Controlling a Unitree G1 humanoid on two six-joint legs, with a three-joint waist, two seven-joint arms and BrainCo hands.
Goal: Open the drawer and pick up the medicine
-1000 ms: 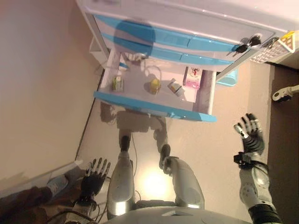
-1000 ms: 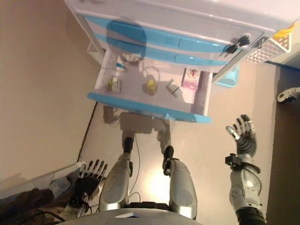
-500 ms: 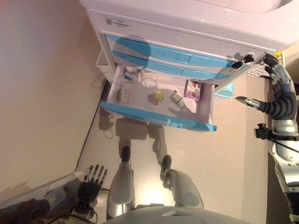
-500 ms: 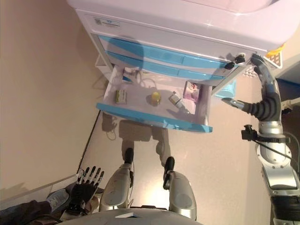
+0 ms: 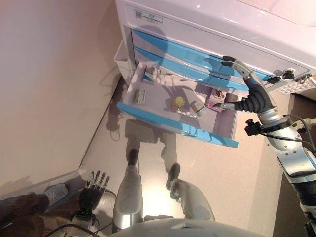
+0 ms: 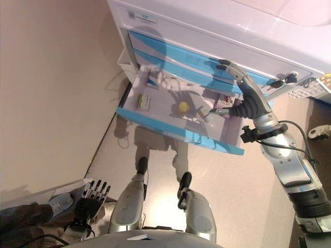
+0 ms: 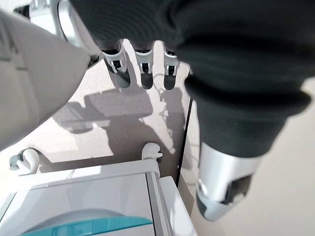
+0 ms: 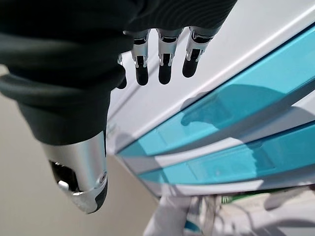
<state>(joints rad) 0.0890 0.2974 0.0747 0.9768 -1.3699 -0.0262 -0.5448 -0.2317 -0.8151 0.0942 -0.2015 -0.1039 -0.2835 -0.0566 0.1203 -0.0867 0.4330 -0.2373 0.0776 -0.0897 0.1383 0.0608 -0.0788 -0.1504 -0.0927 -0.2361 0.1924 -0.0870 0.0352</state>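
The right hand [image 6: 243, 98] hovers released over the open drawer [image 6: 170, 126]; the small medicine bottle [image 6: 183, 107] looks light and slippery, best pinched at its sides

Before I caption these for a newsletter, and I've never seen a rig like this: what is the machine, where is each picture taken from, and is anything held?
It is a two-legged humanoid robot. Two pictures come from cameras on its head, looking down; the other two from cameras on its wrists. It faces a white cabinet with blue drawer fronts. The bottom drawer is pulled out; inside lie a small yellow container, a green-labelled packet and a pink box, partly hidden. The right hand reaches over the drawer, fingers straight, holding nothing. The left hand hangs open low by the floor.
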